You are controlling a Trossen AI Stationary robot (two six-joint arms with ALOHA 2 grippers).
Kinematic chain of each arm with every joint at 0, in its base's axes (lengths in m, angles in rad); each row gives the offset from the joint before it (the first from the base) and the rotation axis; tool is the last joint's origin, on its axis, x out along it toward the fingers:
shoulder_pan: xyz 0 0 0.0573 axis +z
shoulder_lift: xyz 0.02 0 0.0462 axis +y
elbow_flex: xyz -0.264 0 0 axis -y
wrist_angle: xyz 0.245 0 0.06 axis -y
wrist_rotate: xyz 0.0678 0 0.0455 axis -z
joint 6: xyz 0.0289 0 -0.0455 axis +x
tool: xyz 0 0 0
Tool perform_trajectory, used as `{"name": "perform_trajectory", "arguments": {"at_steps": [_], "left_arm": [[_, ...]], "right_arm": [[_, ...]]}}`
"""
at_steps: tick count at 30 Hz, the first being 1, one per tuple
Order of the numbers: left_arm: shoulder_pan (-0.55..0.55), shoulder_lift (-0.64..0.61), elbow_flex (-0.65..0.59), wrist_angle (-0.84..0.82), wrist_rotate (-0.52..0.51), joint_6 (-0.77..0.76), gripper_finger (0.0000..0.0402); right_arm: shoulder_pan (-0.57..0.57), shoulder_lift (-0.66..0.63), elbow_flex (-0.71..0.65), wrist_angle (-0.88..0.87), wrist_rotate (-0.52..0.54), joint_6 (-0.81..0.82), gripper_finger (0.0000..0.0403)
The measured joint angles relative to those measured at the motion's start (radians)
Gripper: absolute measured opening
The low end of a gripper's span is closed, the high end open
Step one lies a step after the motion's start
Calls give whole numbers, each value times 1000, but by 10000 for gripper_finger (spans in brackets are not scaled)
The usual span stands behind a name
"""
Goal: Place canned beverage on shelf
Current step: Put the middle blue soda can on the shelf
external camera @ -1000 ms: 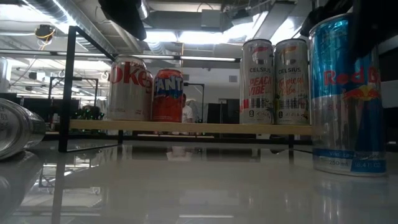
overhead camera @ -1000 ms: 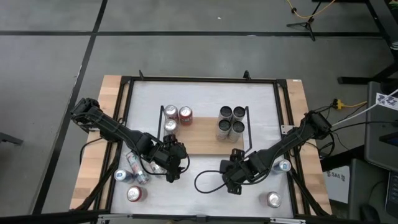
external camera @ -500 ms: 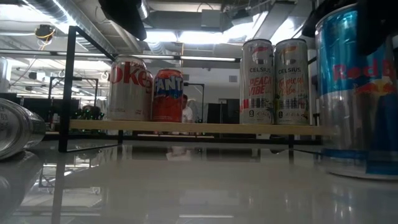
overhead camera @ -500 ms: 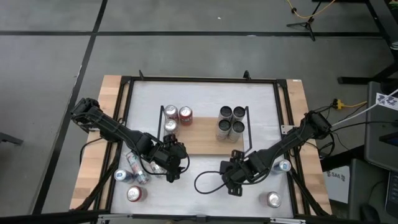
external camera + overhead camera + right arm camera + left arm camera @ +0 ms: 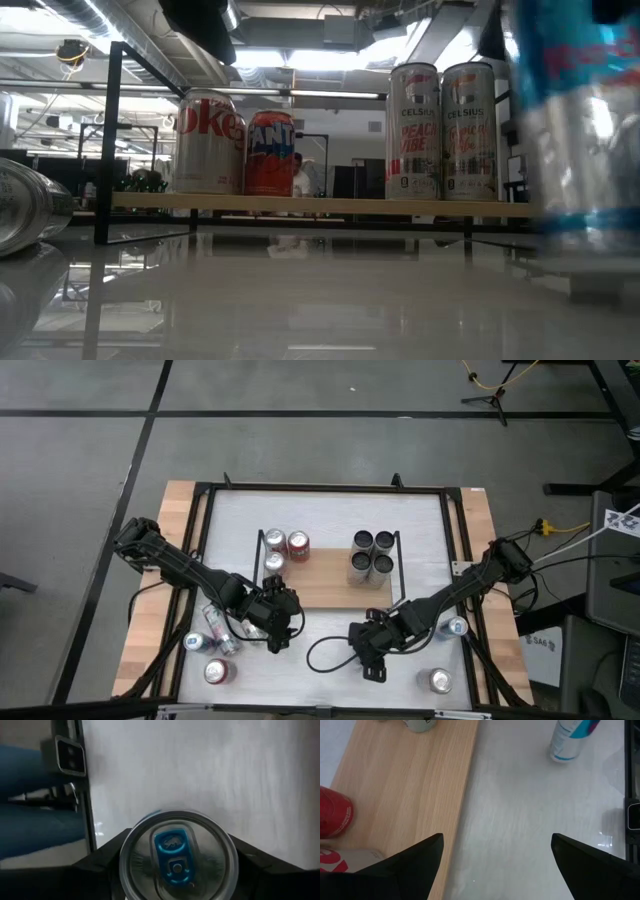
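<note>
Fingers (image 5: 100,865) of the right gripper (image 5: 177,870) hug the blue can (image 5: 179,852); a loose squeeze could drop it before the shelf (image 5: 325,582).

Cans (image 5: 372,557) on shelf (image 5: 325,582) ends

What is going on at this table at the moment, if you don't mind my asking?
The right end effector has closed around a blue-and-silver aluminium drink can, near the front of the white tabletop, apparently to carry it to the light-brown wooden shelf. That shelf already holds three cans at one end and four slim silver cans at the other. The left end effector hovers open over the shelf's front edge. Several more cans wait on the table.
</note>
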Motion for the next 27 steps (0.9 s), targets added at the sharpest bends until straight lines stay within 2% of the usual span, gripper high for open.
{"name": "perform_trajectory", "arguments": {"at_steps": [18, 27], "left_arm": [[-22, -11, 0, -10, 88, 41, 363], [-32, -117, 0, -53, 69, 57, 363]], "right_arm": [[-108, -2, 9, 182, -124, -52, 230], [-142, -6, 202, 78, -96, -184, 230]]}}
